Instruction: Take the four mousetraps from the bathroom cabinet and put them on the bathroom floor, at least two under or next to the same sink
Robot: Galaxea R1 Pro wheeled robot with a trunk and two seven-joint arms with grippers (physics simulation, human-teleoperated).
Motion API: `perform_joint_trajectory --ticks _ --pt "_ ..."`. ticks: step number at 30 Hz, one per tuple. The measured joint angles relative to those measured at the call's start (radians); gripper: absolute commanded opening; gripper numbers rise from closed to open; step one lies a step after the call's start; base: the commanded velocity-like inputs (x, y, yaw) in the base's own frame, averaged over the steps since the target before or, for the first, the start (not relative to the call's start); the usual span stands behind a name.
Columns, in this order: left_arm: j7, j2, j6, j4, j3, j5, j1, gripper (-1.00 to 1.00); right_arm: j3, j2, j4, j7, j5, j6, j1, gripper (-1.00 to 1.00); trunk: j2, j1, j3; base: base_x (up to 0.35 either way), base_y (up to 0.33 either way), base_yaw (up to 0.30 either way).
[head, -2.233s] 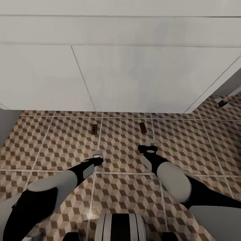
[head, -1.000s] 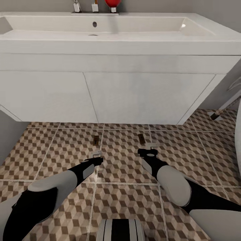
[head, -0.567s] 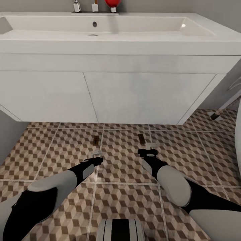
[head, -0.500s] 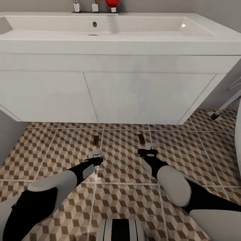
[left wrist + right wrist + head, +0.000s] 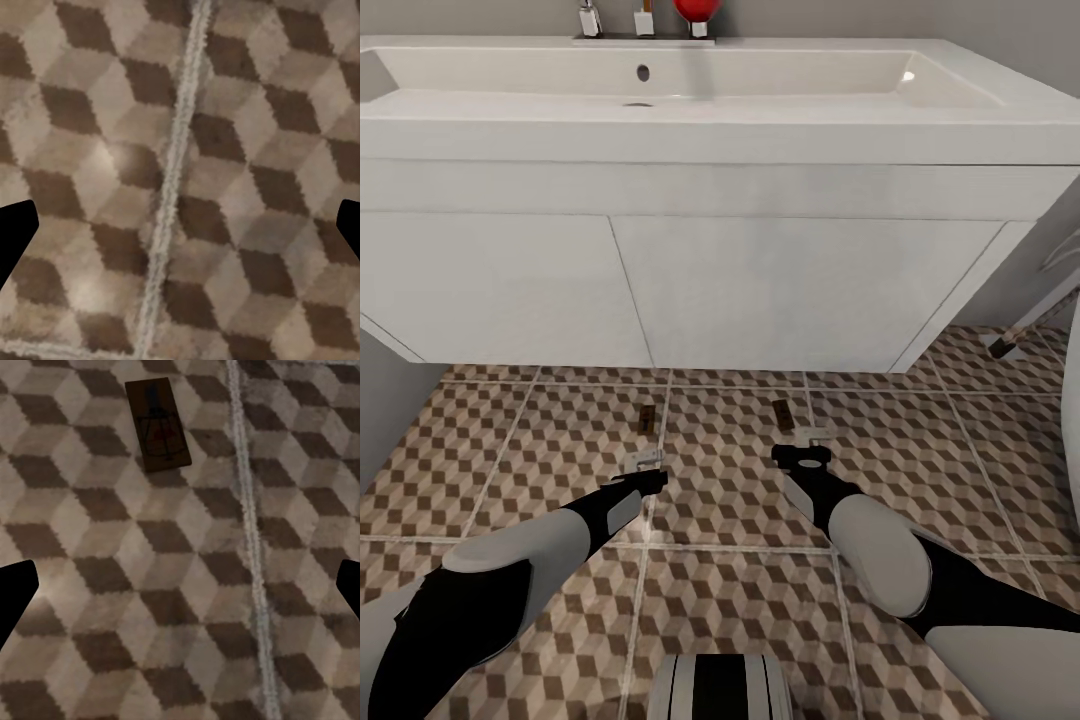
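Left gripper (image 5: 648,460): hanging low over the bathroom floor (image 5: 510,440), fingers spread wide, holding nothing.
Right gripper (image 5: 812,438): hanging likewise, fingers spread, gripping nothing.
Mousetraps, two counted: one mousetrap (image 5: 647,419) lying flat just ahead of the left gripper, beside a grout line; a second mousetrap (image 5: 783,414) lying flat just ahead of the right gripper, its dark wire part facing up in the right wrist view (image 5: 157,424). Both are sitting near the front edge of the sink (image 5: 710,250), perhaps slightly under it.
Tap (image 5: 590,18): one, chrome, at the basin's back.
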Motion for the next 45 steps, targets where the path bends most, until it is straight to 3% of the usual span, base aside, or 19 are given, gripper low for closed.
perform_joint_trajectory --ticks 15,45 --pt "0.0 0.001 -0.001 0.001 0.001 0.0 0.001 1.0 0.0 0.0 0.0 0.0 0.0 0.0 0.0 1.0 0.0 0.0 0.0 -0.053 0.0 0.0" --pt "0.0 0.002 -0.001 0.004 0.001 0.0 0.001 1.0 0.0 0.0 0.0 0.0 0.0 -0.001 0.0 1.0 0.0 0.001 0.0 -0.323 0.0 0.0"
